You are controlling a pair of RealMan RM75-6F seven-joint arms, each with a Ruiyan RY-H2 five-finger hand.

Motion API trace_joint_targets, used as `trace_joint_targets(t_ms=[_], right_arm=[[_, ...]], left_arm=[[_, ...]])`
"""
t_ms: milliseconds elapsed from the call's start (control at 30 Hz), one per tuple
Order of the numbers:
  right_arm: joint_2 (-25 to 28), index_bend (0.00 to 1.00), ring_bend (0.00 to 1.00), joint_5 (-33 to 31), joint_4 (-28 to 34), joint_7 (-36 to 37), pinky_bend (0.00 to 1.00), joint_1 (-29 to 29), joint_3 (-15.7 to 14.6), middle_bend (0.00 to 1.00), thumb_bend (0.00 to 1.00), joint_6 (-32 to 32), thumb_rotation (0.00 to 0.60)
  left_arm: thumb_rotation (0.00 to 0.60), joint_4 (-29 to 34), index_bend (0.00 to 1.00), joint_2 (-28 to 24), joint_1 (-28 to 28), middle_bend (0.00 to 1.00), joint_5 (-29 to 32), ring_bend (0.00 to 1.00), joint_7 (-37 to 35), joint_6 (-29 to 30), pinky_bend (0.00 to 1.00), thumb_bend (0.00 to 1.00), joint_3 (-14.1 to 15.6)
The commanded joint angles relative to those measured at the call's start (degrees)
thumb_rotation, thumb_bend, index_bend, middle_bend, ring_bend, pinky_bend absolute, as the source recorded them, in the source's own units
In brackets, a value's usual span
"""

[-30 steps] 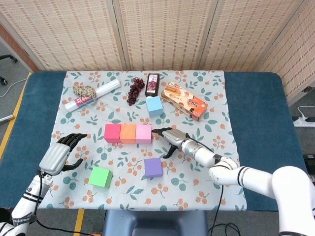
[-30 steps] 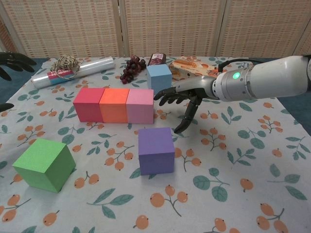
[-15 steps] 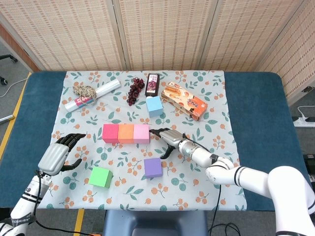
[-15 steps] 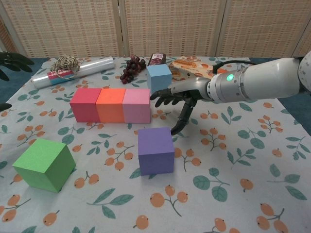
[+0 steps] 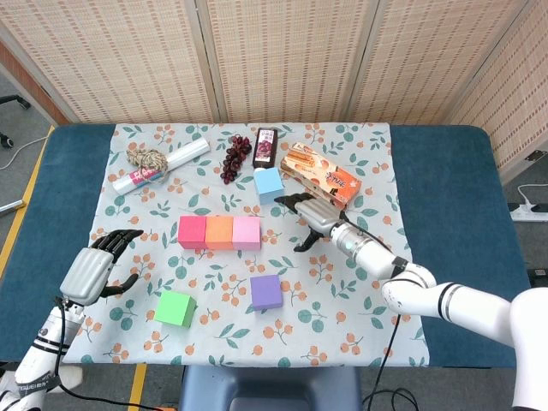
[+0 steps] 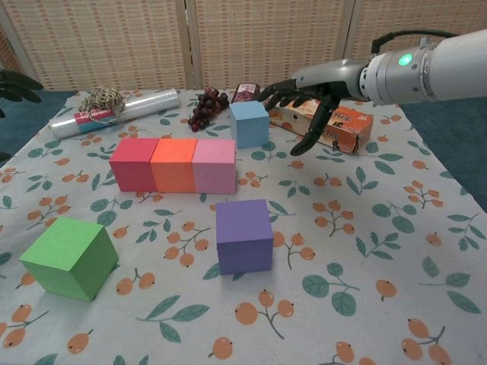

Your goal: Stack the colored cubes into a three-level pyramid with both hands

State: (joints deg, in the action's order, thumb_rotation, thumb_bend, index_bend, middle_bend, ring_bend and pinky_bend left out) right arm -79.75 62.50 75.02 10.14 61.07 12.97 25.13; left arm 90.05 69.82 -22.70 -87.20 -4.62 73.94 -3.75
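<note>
Hovering with spread, empty fingers above the light-blue cube (image 6: 249, 123) toward the bench's far edge, the right hand (image 6: 308, 93) seems set to grasp it for the second level atop the red-orange-pink row (image 6: 174, 164); left hand (image 5: 90, 271) waits open.

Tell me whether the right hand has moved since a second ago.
Yes. The right hand has lifted away from the pink cube at the row's end and gone back toward the light blue cube, open and holding nothing.
</note>
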Motion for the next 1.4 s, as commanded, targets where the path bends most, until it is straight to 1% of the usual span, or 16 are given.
trace_joint_targets(t_ms=[33, 200, 300, 400, 500, 667, 800, 867, 967, 1067, 1167, 1267, 1367, 1400], right_arm=[[-1.3, 0.00, 0.00, -1.1, -4.7, -2.5, 0.00, 3.6, 0.6, 0.07, 0.09, -2.9, 0.600], [-6.7, 0.02, 0.00, -2.0, -14.1, -3.9, 0.00, 9.3, 0.9, 0.07, 0.12, -7.7, 0.600], [-10.4, 0.02, 0.00, -2.6, -20.5, -3.8, 0.00, 12.0, 1.0, 0.07, 0.17, -10.5, 0.600], [-14.1, 0.02, 0.00, -3.1, -26.3, -2.8, 0.00, 13.6, 1.4, 0.07, 0.21, -12.3, 0.600], [-16.6, 0.01, 0.00, -2.7, -30.2, -1.6, 0.00, 14.3, 2.1, 0.08, 0.23, -13.7, 0.600], [-18.5, 0.00, 0.00, -0.7, -33.0, -0.1, 0.00, 14.4, 2.9, 0.09, 0.24, -14.8, 0.600], [-18.7, 0.00, 0.00, 0.9, -33.4, 0.5, 0.00, 13.9, 2.9, 0.11, 0.24, -15.1, 0.600], [-17.8, 0.00, 0.00, 1.6, -32.1, 0.6, 0.00, 13.0, 2.8, 0.12, 0.24, -14.5, 0.600], [-14.3, 0.00, 0.00, 2.9, -26.9, 0.6, 0.00, 10.2, 2.0, 0.13, 0.24, -12.3, 0.600], [-8.8, 0.00, 0.00, 3.7, -18.7, -0.1, 0.00, 6.3, 0.3, 0.13, 0.24, -9.3, 0.600], [-2.0, 0.00, 0.00, 3.2, -9.1, -1.4, 0.00, 2.3, -1.7, 0.13, 0.24, -5.9, 0.600], [4.9, 0.00, 0.00, 1.6, 1.0, -3.2, 0.00, -1.7, -2.8, 0.13, 0.24, -0.2, 0.600], [8.6, 0.00, 0.00, 0.6, 6.6, -5.0, 0.00, -3.9, -2.8, 0.13, 0.24, 4.6, 0.600], [9.2, 0.00, 0.00, 0.2, 7.4, -5.5, 0.00, -4.1, -2.8, 0.13, 0.24, 5.3, 0.600]], left_arm=[[0.600, 0.2, 0.13, 0.1, 0.3, 0.17, 0.2, 0.15, 0.2, 0.3, 0.27, 0.31, 0.0], [0.600, 0.7, 0.13, 0.1, 0.6, 0.17, 1.0, 0.15, 1.1, 0.1, 0.27, 0.31, 0.0], [0.600, 1.1, 0.13, -0.1, 1.0, 0.17, 1.5, 0.15, 1.3, 0.4, 0.27, 0.31, -0.1], [0.600, 1.4, 0.13, -0.3, 1.5, 0.17, 1.9, 0.15, 1.2, 0.7, 0.27, 0.31, -0.1], [0.600, 1.5, 0.13, -0.3, 2.0, 0.17, 2.2, 0.15, 0.9, 1.0, 0.27, 0.31, 0.0], [0.600, 1.4, 0.13, -0.4, 2.1, 0.17, 2.2, 0.15, 0.9, 1.0, 0.27, 0.31, 0.0], [0.600, 1.7, 0.13, -0.4, 2.2, 0.17, 1.8, 0.15, 1.0, 1.3, 0.27, 0.31, -0.1], [0.600, 1.7, 0.13, -0.4, 2.3, 0.17, 1.7, 0.15, 0.9, 1.5, 0.27, 0.31, -0.1], [0.600, 1.5, 0.13, -0.6, 2.3, 0.17, 1.3, 0.15, 0.8, 1.4, 0.27, 0.31, 0.0], [0.600, 1.3, 0.13, -0.8, 2.3, 0.17, 0.9, 0.15, 0.7, 1.6, 0.27, 0.31, 0.1], [0.600, 1.4, 0.13, -0.8, 2.3, 0.17, 0.2, 0.15, 0.5, 2.0, 0.27, 0.31, 0.1], [0.600, 1.5, 0.13, -0.8, 2.4, 0.17, -0.6, 0.15, 0.5, 2.4, 0.27, 0.31, 0.2], [0.600, 1.8, 0.13, -0.8, 2.3, 0.18, -1.1, 0.15, 0.9, 2.5, 0.27, 0.31, 0.3], [0.600, 1.9, 0.13, -0.8, 2.3, 0.18, -1.2, 0.15, 1.0, 2.5, 0.27, 0.31, 0.3]])
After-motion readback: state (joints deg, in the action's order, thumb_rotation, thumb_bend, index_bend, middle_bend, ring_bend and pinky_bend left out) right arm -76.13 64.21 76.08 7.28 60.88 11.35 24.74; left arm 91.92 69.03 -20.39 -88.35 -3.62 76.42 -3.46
